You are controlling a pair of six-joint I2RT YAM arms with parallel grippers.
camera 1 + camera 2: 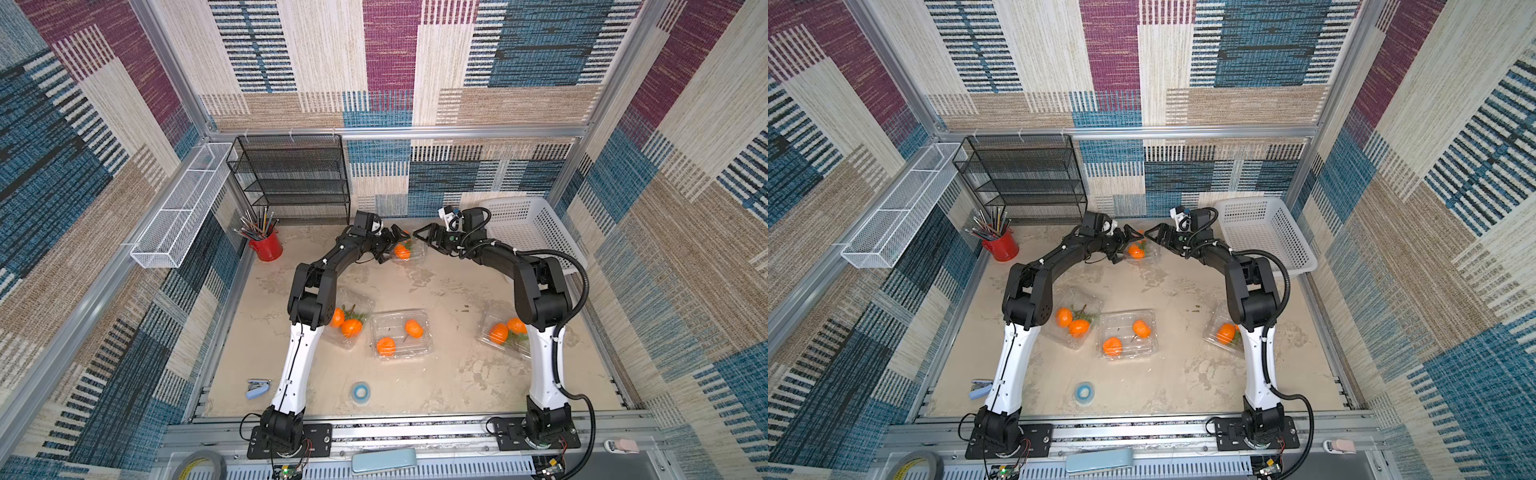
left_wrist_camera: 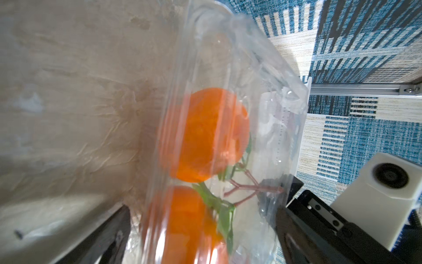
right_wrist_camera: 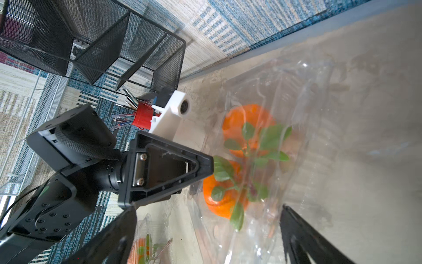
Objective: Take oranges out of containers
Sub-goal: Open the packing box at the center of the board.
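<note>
The container [image 2: 251, 91] is thin clear plastic, glossy and crinkled; its oranges [image 2: 205, 134] look smooth. The tabletop [image 1: 449, 374] is matt beige, the shelf [image 1: 291, 178] black wire mesh.

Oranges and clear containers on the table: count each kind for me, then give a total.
Oranges: 8, two in each container
Clear containers: 4
Total: 12
</note>
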